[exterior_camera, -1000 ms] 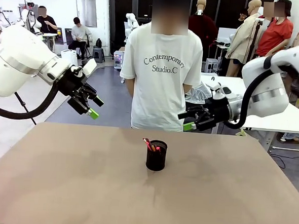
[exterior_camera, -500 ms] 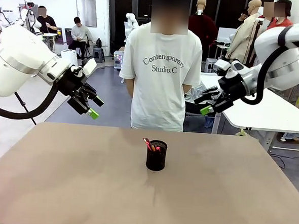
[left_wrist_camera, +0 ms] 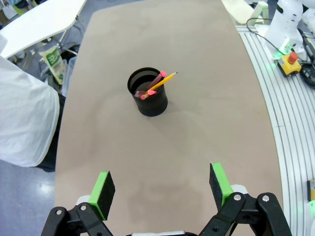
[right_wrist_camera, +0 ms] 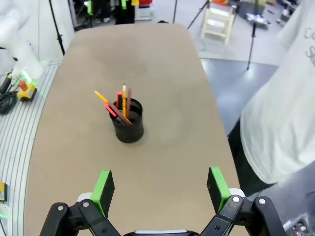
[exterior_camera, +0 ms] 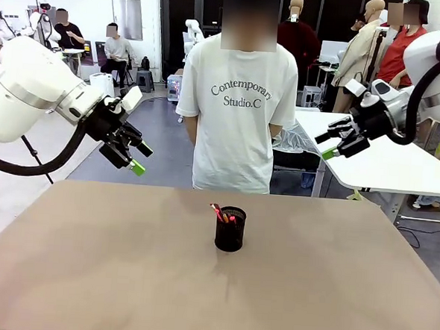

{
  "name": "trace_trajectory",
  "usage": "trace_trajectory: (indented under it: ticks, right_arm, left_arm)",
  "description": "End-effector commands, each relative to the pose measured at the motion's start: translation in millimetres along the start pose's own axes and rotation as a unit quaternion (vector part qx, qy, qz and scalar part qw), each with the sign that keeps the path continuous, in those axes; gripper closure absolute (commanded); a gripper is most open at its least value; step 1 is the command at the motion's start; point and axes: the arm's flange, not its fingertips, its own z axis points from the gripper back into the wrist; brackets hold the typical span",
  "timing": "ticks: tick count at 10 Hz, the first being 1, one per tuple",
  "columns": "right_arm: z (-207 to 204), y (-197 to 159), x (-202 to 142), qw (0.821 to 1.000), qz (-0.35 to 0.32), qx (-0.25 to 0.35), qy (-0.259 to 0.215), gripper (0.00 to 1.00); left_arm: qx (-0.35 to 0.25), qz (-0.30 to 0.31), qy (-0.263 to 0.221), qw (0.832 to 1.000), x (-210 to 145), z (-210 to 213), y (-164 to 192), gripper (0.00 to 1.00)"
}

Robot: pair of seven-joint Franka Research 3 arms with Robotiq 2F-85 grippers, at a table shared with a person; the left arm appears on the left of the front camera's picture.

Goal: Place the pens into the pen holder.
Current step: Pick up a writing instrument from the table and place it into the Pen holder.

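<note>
The black mesh pen holder (exterior_camera: 230, 231) stands upright at the middle of the brown table. The pens (exterior_camera: 218, 212) stand inside it, leaning, their ends above the rim. In the left wrist view the holder (left_wrist_camera: 147, 93) holds a yellow pencil and red-tipped pens (left_wrist_camera: 156, 83). The right wrist view shows the holder (right_wrist_camera: 129, 123) with the pens (right_wrist_camera: 122, 102) fanned out. My left gripper (exterior_camera: 140, 159) hangs open, high over the table's far left edge. My right gripper (exterior_camera: 326, 144) is open too, raised at the far right. Both grippers (left_wrist_camera: 161, 187) (right_wrist_camera: 161, 189) hold nothing.
A person in a white T-shirt (exterior_camera: 240, 99) stands at the table's far edge, right behind the holder, hands behind the back. A white table (exterior_camera: 384, 164) lies beyond on the right. The brown tabletop (exterior_camera: 124, 264) is bare around the holder.
My right arm has lifted and swung to the right, away from the holder and the person. The left arm, holder and pens have not moved.
</note>
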Motion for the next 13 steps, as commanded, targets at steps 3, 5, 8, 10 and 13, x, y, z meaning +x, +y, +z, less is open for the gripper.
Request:
trace_trajectory:
  ticks: [3, 5, 8, 10, 13]
  right_arm:
    - [15.3, -12.3, -12.5, 0.999, 0.007, -0.04, -0.009, 0.0]
    - [13.5, -4.9, -12.3, 1.0, -0.009, -0.019, 0.003, 0.0]
    - [13.5, -4.9, -12.3, 1.0, -0.009, -0.019, 0.003, 0.0]
    - [13.5, -4.9, -12.3, 1.0, -0.009, -0.019, 0.003, 0.0]
    - [13.5, -4.9, -12.3, 1.0, -0.009, -0.019, 0.003, 0.0]
  left_arm:
    - [-0.002, 0.0, -0.001, 1.0, -0.2, 2.9, -0.9, 0.0]
    - [-0.002, 0.0, -0.001, 1.0, -0.2, 2.9, -0.9, 0.0]
    - [-0.002, 0.0, -0.001, 1.0, -0.2, 2.9, -0.9, 0.0]
    - [-0.002, 0.0, -0.001, 1.0, -0.2, 2.9, -0.9, 0.0]
    - [-0.002, 0.0, -0.001, 1.0, -0.2, 2.9, -0.9, 0.0]
